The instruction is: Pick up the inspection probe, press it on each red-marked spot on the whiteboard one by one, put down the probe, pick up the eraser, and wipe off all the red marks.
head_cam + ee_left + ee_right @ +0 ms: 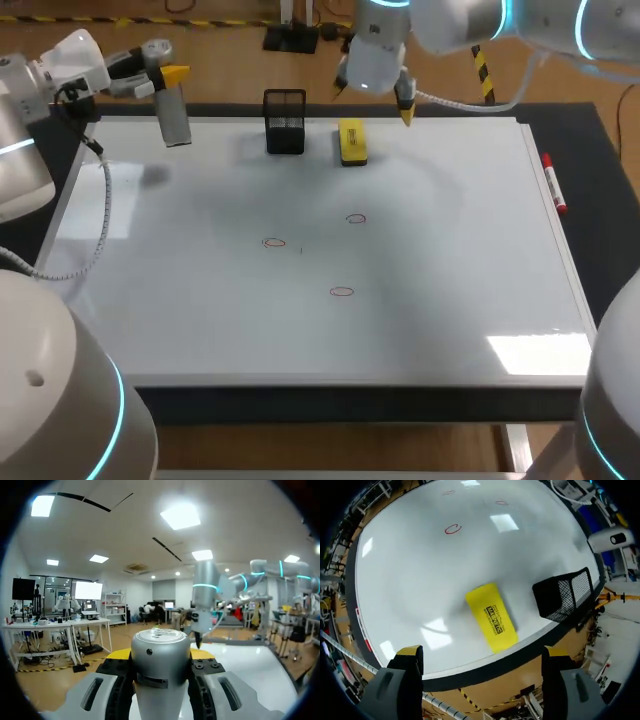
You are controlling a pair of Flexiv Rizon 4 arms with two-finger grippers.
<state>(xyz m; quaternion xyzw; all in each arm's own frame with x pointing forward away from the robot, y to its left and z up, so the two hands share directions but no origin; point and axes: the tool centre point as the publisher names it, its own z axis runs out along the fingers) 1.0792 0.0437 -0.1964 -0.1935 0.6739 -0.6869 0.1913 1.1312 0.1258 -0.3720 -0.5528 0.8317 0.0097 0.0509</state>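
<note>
Head view: right gripper (372, 101), fingers wide apart, hangs over the yellow rectangular eraser (352, 141) at the glossy white whiteboard's (450, 260) far edge, its long axis running near-to-far; left gripper (168, 80), well apart, clamps the silver cylindrical probe (175, 120).

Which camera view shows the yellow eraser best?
The right wrist view: the yellow eraser shows whole and large. The head view shows it small beside the black holder; the left wrist view misses it.
</note>
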